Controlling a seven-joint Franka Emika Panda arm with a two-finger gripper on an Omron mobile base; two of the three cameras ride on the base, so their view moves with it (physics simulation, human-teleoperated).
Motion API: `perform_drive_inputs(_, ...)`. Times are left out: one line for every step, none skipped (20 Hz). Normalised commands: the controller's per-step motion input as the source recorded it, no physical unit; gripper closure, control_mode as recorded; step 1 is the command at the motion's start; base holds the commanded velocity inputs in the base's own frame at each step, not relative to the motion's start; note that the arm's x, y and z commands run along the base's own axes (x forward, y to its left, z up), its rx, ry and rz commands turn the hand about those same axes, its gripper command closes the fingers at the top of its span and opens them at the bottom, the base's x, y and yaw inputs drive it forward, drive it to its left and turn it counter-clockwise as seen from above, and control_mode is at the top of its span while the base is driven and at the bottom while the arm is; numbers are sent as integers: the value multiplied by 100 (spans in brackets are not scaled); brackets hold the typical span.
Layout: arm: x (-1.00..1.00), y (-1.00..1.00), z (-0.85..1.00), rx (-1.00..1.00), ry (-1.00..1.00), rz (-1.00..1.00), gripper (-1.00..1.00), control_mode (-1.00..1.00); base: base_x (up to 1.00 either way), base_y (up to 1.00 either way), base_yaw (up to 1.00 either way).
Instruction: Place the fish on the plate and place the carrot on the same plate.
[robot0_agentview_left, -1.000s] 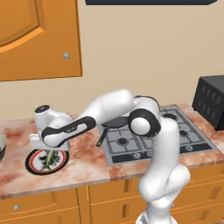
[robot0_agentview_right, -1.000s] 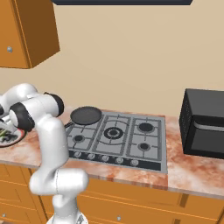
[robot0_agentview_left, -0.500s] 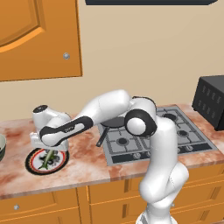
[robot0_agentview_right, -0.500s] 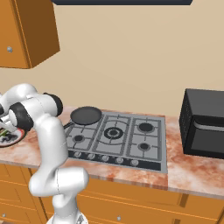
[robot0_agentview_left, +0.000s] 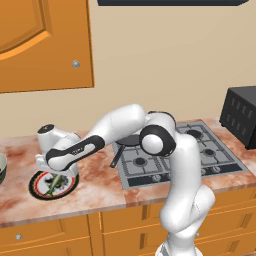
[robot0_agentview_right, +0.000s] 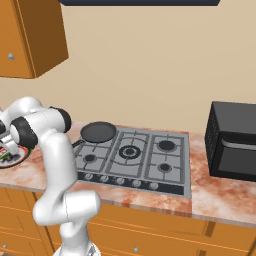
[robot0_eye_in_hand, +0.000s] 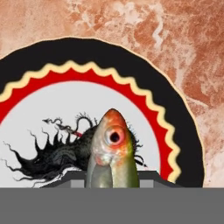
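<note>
Hand view | fish (robot0_eye_in_hand: 111, 153) over plate (robot0_eye_in_hand: 144, 78) | pincer (robot0_agentview_left: 54, 176) gripping it

Counter (robot0_eye_in_hand: 183, 52) — mottled reddish stone, polished; plate (robot0_eye_in_hand: 144, 70) smooth, matt black rim; fish (robot0_eye_in_hand: 112, 153) glossy-skinned; cabinets (robot0_agentview_left: 45, 45) — wood.

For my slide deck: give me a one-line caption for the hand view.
Hand view: the fish between the gripper tips, head first over the plate.
</note>
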Motion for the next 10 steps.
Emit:
perform_drive_inputs(0, 0, 0, 0, 0, 0, -100, -100, 0, 0, 0)
perform_drive_inputs(0, 0, 0, 0, 0, 0, -100, -100, 0, 0, 0)
perform_drive_inputs(0, 0, 0, 0, 0, 0, -100, -100, 0, 0, 0)
perform_drive_inputs(0, 0, 0, 0, 0, 0, -100, -100, 0, 0, 0)
perform_drive_inputs(0, 0, 0, 0, 0, 0, -100, -100, 0, 0, 0)
perform_drive_inputs(3, 0, 0, 0, 0, 0, -100, -100, 0, 0, 0)
perform_drive_inputs(0, 0, 0, 0, 0, 0, -100, -100, 0, 0, 0)
perform_drive_inputs(0, 0, 3, 0, 0, 4, -100, -100, 0, 0, 0)
perform_drive_inputs(0, 0, 6, 0, 0, 3, -100, -100, 0, 0, 0)
perform_drive_inputs(0, -3, 14, 0, 0, 0, -100, -100, 0, 0, 0)
